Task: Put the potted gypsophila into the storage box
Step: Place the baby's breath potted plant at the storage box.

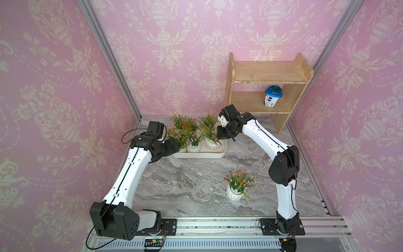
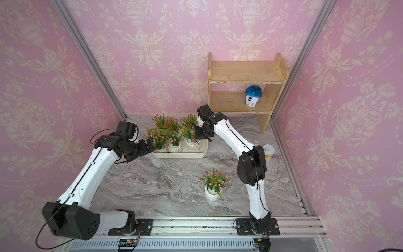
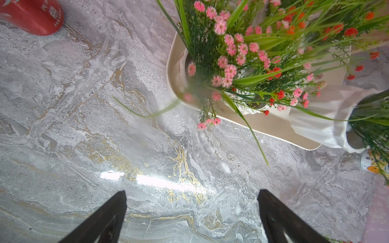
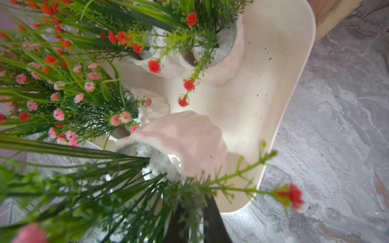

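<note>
Right wrist view gives you the potted gypsophila (image 4: 179, 138) in hand: its ribbed pot hangs tilted inside the storage box (image 4: 294, 84), at the box's bare end, with the right gripper (image 4: 195, 210) pressed together on the green sprigs, not on the pot. Whether the base touches the box floor you cannot tell from here, so lower slowly until the pot stands upright and the sprigs slacken, then let go (a release from this tilt could tip it against the neighbours (image 4: 219, 52) deeper in the box). Draw the jaws straight up so no sprig snags. Your left gripper (image 3: 192, 192) is spread wide and empty over the table (image 3: 84, 126) just outside the box's opposite end. One more plant (image 1: 235, 193) stands well apart from the box, toward the robot.
</note>
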Robot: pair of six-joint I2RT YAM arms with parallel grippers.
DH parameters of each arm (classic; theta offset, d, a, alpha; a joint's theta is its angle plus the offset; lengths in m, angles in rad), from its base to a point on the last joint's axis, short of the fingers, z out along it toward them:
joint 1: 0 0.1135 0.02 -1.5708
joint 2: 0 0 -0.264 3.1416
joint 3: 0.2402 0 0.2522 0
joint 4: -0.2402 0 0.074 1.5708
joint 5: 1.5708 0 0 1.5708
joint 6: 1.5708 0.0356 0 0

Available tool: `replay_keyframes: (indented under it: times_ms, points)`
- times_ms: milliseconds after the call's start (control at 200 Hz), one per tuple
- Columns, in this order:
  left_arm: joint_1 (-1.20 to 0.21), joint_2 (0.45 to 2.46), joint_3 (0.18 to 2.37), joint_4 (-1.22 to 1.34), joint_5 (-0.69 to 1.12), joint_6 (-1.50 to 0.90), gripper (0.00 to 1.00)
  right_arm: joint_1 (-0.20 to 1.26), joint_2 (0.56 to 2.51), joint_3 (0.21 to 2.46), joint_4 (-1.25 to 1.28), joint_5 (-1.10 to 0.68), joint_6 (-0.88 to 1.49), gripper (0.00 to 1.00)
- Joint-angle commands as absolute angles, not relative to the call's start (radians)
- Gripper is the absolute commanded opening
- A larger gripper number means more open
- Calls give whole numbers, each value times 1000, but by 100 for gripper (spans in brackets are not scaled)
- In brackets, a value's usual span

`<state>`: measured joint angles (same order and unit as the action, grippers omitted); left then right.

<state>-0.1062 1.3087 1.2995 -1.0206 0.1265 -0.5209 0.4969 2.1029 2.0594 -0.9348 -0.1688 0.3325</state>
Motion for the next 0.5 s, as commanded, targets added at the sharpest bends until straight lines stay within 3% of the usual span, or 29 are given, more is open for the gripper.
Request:
replay_keyframes:
  times_ms: [0, 495]
  points:
    - [-91, 1289, 1307, -1055, 130, -497, 99, 488, 2130, 2139, -940, -203, 324, 0]
    - [-79, 1305, 1297, -1046, 142, -497, 99, 494, 2178, 2069, -862, -267, 372, 0]
